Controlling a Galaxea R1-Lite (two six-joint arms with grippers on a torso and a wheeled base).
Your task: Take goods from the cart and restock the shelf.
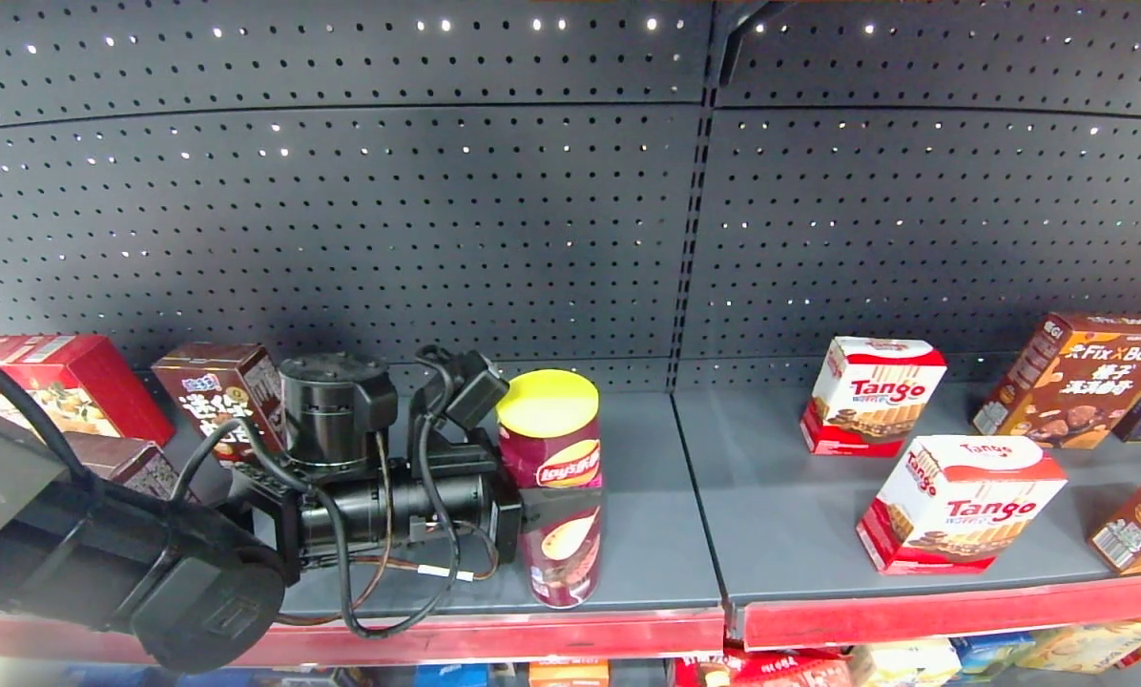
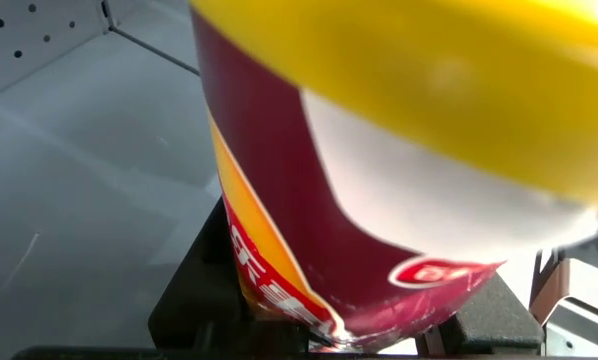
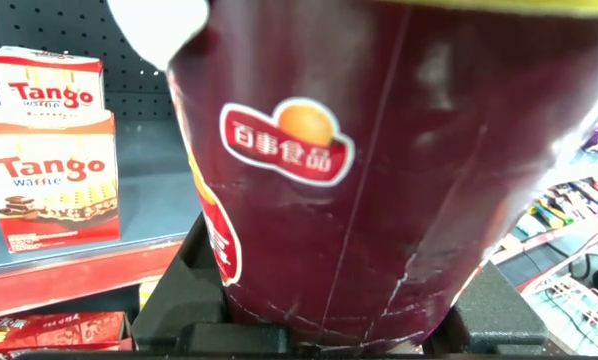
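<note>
At the far left of the head view I see a red box and a dark brown box standing at the back of the grey shelf. My left arm comes in from the lower left corner just in front of them. The left gripper is clamped on the yellow-lidded chip can, which stands upright left of centre, near the shelf's upright divider. In the left wrist view the black pads press against the middle of that can on both sides.

Directly under the left gripper's fingers in the head view there is a darker maroon shape near the red front lip. It is the lower part of the same can.

Right of the divider, 2 white-and-red wafer boxes sit well apart from the can. 1 is at the back and 1 is nearer the front edge. A brown box stands at the far right, with more brown packs cut off by the frame edge.

In the right wrist view, the right gripper has its fingers closed around a second maroon can, which sits snug between the 2 pads. The wafer boxes appear in the upper left of that picture.
</note>
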